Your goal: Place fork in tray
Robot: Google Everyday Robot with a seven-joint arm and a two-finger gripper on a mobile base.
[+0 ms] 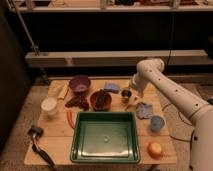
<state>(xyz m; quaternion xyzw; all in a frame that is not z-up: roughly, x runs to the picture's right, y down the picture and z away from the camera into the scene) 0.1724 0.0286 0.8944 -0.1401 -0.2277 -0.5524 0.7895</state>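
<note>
Camera view: a wooden table seen from its front edge, with one white arm coming in from the right.
Front left: a black-handled tool lies at the corner, handle towards the front edge.
Front right: a small orange round thing sits just beside the tray's right front corner.
Tray: deep green, rectangular, with a raised rim and rounded corners, and only its bare floor showing.
Beside the tray: a red-orange stick lies along its left far corner and a blue cup stands to its right.
Middle row: a white cup at the left, a dark cluster, a reddish bowl with something dark in it, and a grey-blue cloth.
Fork: a thin, pale cream sliver, too small to show its tines.
Fork place: on the tabletop at the far left, just left of the purple bowl, well apart from the tray.
Fork axis: tilted, near end to the left and far end to the right; which end is the head cannot be told.
In the way: the dark cluster and red-orange stick lie between fork and tray.
Far row, right: a blue block and a metal cup.
Gripper: hanging just right of the metal cup, far across the table from the fork, jaws apart and holding nothing.
</note>
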